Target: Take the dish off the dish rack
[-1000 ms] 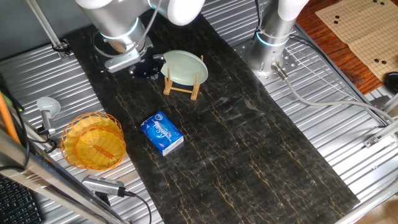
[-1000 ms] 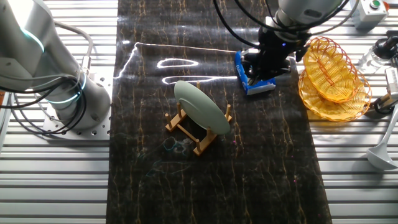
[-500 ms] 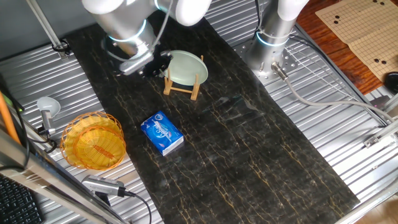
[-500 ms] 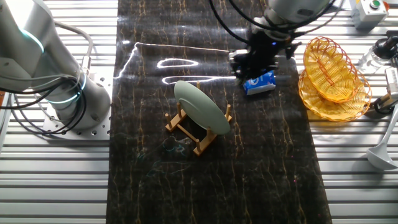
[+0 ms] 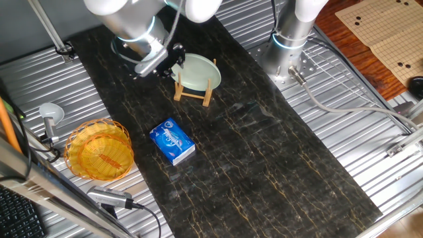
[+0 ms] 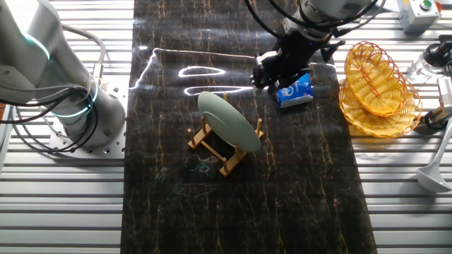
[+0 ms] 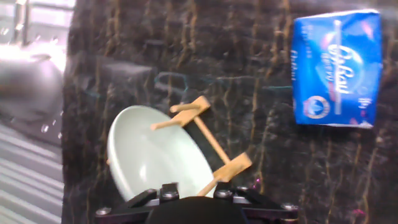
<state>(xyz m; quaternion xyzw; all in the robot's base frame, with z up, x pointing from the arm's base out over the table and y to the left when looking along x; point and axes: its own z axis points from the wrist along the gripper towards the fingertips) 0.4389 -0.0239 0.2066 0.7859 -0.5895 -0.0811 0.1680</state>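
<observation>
**plate still on its rack, claw close by**

the round, pale mint-green plate (image 6: 227, 121) stands tilted on edge in the small light-brown wooden peg rack (image 6: 224, 142), which sits on the dark marbled mat (image 6: 240, 204) near the mat's middle. in the other fixed view the plate leans across the rack with its rim showing as a long oval, and the black two-finger gripper (image 6: 263, 73) hangs above the mat just beside the plate's upper edge, apart from it. behind the gripper lies the blue rectangular tissue packet (image 6: 295, 90), partly covered by the wrist.

one fixed view gives the opposite side: here the plate (image 5: 196, 71) shows its hollow face, the rack's (image 5: 193, 90) front pegs cross it, and the gripper (image 5: 170, 61) sits right at the plate's left rim; whether it touches cannot be told. this view shows the packet (image 5: 172, 142) whole and well apart from the rack, with the yellow-orange woven basket (image 5: 99, 150) at the mat's edge on the ribbed metal table (image 5: 370, 125).

the hand view looks down on the plate (image 7: 158, 162) and rack (image 7: 208, 146) from above, with the packet (image 7: 336, 67) up to the right. the two black fingers of the hand show at the bottom edge; in the fixed views they are too dark and small to tell how wide the claw stands. it has hold of nothing that shows.
</observation>
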